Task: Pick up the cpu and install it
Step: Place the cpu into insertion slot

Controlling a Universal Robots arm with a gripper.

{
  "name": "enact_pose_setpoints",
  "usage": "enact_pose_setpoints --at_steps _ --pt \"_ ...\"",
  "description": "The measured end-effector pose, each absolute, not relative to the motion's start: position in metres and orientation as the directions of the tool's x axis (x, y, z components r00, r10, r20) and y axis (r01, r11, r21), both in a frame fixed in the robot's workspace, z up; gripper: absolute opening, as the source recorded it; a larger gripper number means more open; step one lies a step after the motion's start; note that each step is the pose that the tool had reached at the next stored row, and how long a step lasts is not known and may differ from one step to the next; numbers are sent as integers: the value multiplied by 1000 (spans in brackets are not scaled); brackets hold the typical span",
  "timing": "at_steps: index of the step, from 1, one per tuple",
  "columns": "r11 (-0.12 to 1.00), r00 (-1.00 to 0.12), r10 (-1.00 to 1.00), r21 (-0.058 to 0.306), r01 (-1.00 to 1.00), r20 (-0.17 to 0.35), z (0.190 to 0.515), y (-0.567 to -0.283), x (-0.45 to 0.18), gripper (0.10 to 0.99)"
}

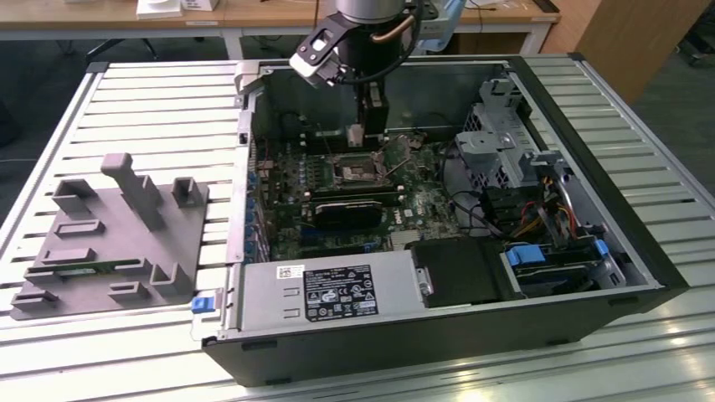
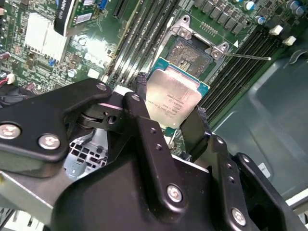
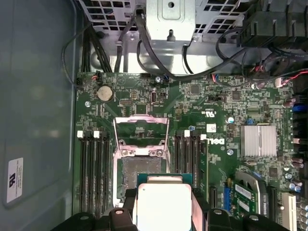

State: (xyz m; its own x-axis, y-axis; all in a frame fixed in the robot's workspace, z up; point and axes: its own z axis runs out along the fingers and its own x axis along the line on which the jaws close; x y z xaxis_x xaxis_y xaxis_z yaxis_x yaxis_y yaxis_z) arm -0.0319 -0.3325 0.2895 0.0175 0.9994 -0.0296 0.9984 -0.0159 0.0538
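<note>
The cpu is a flat square chip with a silvery top and a thin pale edge, and my gripper is shut on it. Black fingers press on two opposite sides. The chip hangs above the open black-framed socket on the green motherboard. In the first wrist view the cpu sits between the gripper fingers, partly over the socket, whose metal load plate is flipped back. In the exterior view the gripper reaches down into the computer case over the socket.
Memory slots flank the socket on both sides. A finned heat sink, cables and a metal drive cage stand nearby. The case walls enclose the board. A grey fixture lies on the slatted table, at the exterior view's left.
</note>
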Motion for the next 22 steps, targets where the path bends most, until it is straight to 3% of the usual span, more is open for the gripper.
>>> enact_pose_setpoints --at_steps 22 --pt "24 -22 999 53 998 -29 255 -325 -32 533"
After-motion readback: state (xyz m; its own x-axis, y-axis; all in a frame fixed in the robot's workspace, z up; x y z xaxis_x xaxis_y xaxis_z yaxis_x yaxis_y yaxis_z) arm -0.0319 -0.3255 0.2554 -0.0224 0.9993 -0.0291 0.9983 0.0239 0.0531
